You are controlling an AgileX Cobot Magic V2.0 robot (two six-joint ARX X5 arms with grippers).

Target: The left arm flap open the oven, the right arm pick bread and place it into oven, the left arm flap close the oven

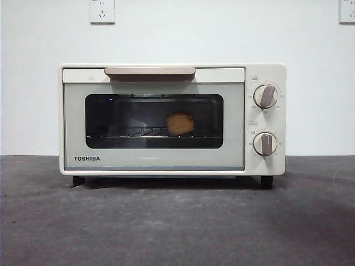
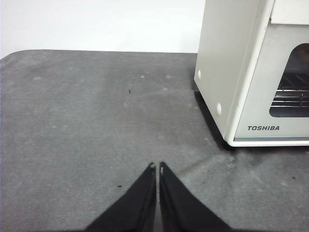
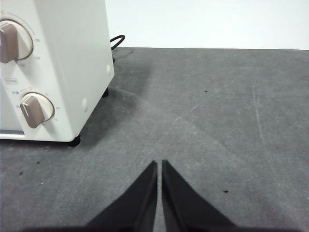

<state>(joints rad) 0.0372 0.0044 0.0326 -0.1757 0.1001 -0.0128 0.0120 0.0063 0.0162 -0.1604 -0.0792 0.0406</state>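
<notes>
I see the oven (image 1: pixel 172 119) mid-frame with its door up and the bread (image 1: pixel 179 123) on the rack behind the glass. Both the left gripper (image 2: pixel 158 167) and right gripper (image 3: pixel 160 164) hang above the bench (image 1: pixel 177 221), jaws pressed together, empty.

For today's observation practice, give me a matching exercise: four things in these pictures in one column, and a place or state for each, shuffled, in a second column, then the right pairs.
Things:
1. bread
2. oven door
3. left end effector
4. upper knob

Places or states:
A. shut, handle at the top
B. over bare table beside the oven, jaws together
C. on the wire rack behind the glass
D. on the oven's front panel, above another knob

Pairs: 1-C, 2-A, 3-B, 4-D
</notes>
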